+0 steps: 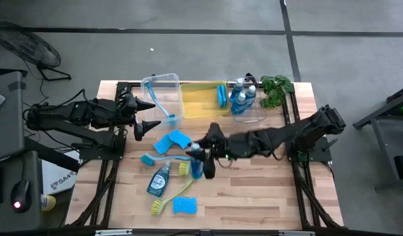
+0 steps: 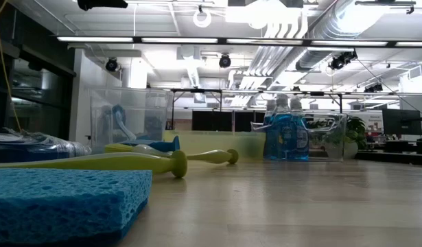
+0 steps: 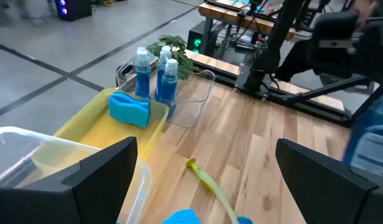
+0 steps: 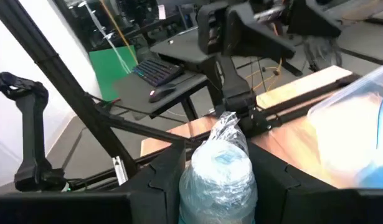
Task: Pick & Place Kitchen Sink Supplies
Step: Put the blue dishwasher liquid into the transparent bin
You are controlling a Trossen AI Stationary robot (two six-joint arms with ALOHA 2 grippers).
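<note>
Right gripper (image 4: 219, 180) clamped on soap bottle (image 4: 217, 174)

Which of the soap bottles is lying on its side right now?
The soap bottle loose on the bare table, front-left of the right gripper. The others stand upright: several in the clear bin, one held in that gripper.

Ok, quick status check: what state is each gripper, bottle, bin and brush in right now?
Right gripper: shut on a soap bottle, held above the table.
Left gripper: open, empty, by the clear bin.
Yellow bin: holds two sponges.
Loose bottle: lying flat.
Yellow-green brush: lying flat.
</note>
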